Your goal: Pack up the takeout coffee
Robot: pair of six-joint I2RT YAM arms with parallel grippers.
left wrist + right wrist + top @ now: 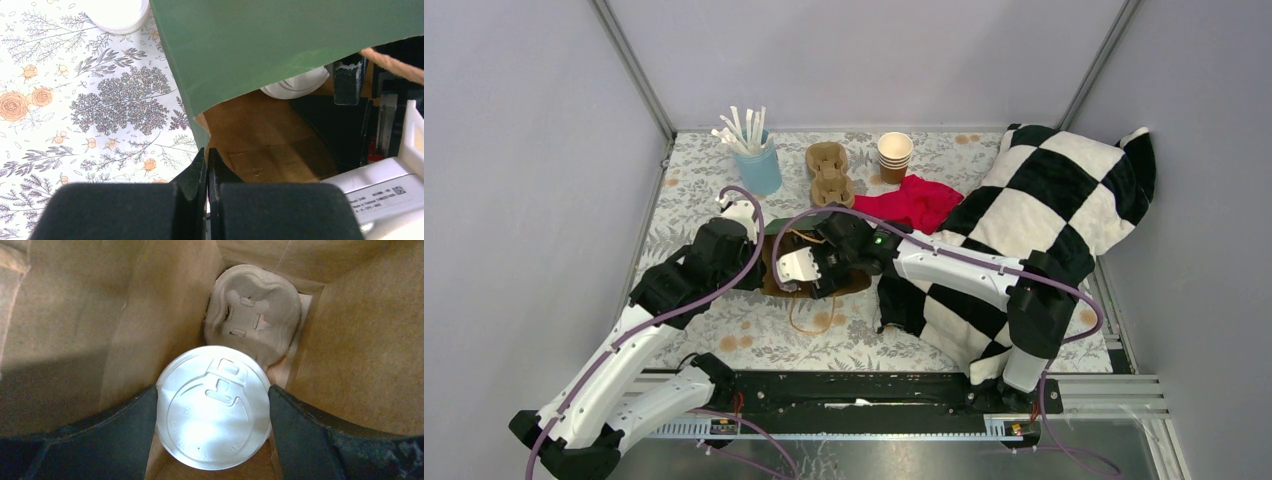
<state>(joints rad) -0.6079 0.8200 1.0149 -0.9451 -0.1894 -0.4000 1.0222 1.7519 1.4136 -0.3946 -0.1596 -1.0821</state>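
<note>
The takeout coffee shows in the right wrist view as a round white lid point(214, 412); its brown cup is hidden beneath. It sits inside a paper bag point(75, 330), green outside and brown inside. My right gripper point(214, 407) reaches into the bag, and its fingers point(125, 435) touch both sides of the lid. A moulded pulp cup carrier point(252, 312) lies deeper in the bag, just beyond the coffee. My left gripper point(207, 162) is shut on the rim of the bag point(280, 40). From above, both grippers meet at the bag point(849, 285).
A loose white lid point(117, 15) lies on the floral tablecloth left of the bag. At the back stand a blue cup of stirrers point(757, 165), a spare pulp carrier point(830, 172) and stacked lidless cups point(894, 155). A red cloth point(914, 203) and a checkered pillow point(1044, 200) lie at the right.
</note>
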